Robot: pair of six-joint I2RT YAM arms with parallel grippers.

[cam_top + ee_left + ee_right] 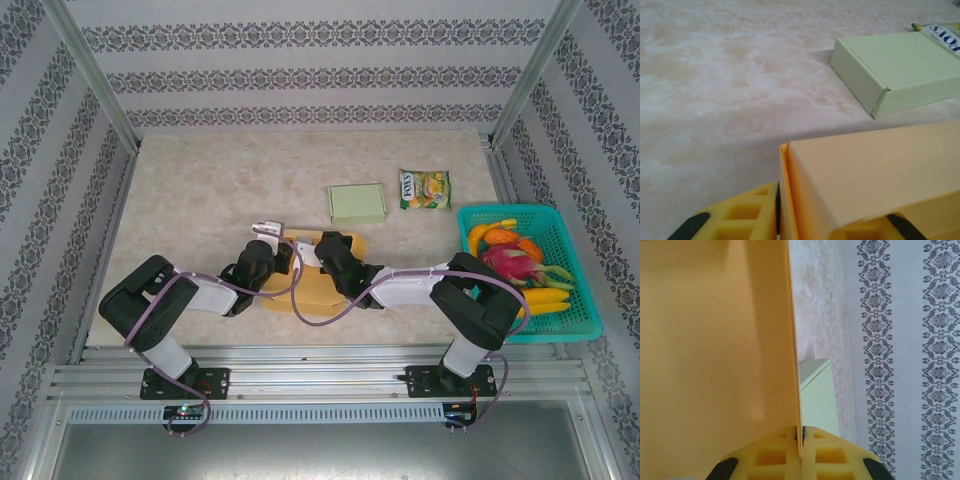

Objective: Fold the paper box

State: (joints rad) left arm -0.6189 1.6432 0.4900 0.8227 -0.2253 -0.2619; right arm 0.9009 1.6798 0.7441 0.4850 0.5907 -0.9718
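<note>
The orange paper box (312, 288) lies in the middle of the table (200, 190), between both arms. The right gripper (801, 442) pinches its thin wall tightly. The left gripper (815, 222) stands narrow around a box corner; whether it really grips, one cannot tell

- I make out blue brand lettering across the top of the snack packet (425, 188).
- From the left wrist, its letters run off the frame edge.
</note>
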